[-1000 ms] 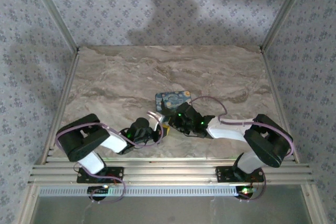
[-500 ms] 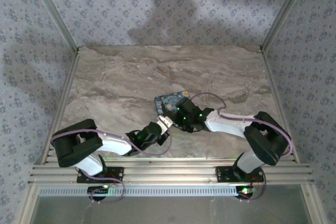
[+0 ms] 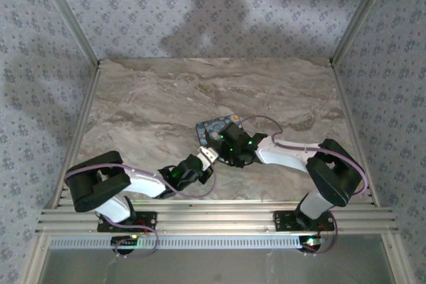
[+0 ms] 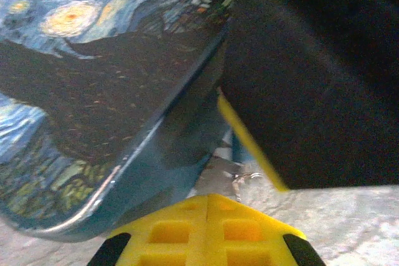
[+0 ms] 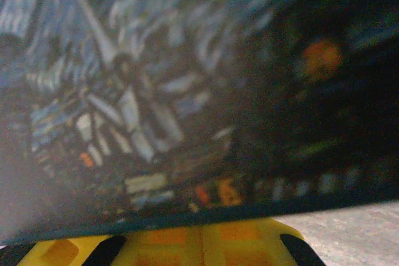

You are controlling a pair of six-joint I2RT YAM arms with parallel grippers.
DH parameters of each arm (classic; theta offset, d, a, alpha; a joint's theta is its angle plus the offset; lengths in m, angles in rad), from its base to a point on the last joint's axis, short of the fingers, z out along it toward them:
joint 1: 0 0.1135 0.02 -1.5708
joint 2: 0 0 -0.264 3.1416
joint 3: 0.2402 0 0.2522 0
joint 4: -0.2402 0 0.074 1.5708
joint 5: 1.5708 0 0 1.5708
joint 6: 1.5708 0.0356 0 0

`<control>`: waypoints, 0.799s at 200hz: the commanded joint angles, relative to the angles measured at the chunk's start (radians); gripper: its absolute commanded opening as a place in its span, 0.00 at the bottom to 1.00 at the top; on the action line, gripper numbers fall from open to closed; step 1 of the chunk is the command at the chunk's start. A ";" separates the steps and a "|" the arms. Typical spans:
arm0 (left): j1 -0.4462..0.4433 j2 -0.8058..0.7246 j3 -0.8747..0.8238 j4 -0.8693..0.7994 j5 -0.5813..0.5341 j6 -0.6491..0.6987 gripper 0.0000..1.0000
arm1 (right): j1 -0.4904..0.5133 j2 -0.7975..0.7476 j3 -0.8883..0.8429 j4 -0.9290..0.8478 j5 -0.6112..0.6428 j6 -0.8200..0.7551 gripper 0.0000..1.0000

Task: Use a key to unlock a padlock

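mid-table, blue box shut, contents hidden; left gripper and right gripper clenched close by.

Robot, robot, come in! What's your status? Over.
Left end effector shut. Right end effector shut. Padlock: cannot make out. Blue box crowding both.

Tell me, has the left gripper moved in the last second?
Yes. The left gripper has mainly turned, staying beside the blue box.
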 commanded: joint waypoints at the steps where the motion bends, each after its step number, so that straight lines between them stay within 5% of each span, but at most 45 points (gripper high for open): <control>1: 0.024 -0.009 -0.015 0.113 0.179 -0.035 0.00 | 0.024 -0.011 0.040 0.044 -0.024 -0.007 0.20; 16: 0.041 -0.016 -0.020 0.114 0.199 -0.049 0.00 | 0.026 -0.037 0.034 0.042 -0.002 -0.010 0.35; 37: 0.065 -0.022 -0.030 0.118 0.217 -0.073 0.00 | 0.017 -0.083 0.020 0.025 0.025 -0.018 0.44; 96: 0.128 -0.052 -0.054 0.127 0.289 -0.139 0.00 | 0.019 -0.245 -0.134 0.100 0.190 0.003 0.50; 160: 0.187 -0.052 -0.052 0.103 0.345 -0.182 0.00 | 0.087 -0.183 -0.238 0.285 0.322 0.046 0.55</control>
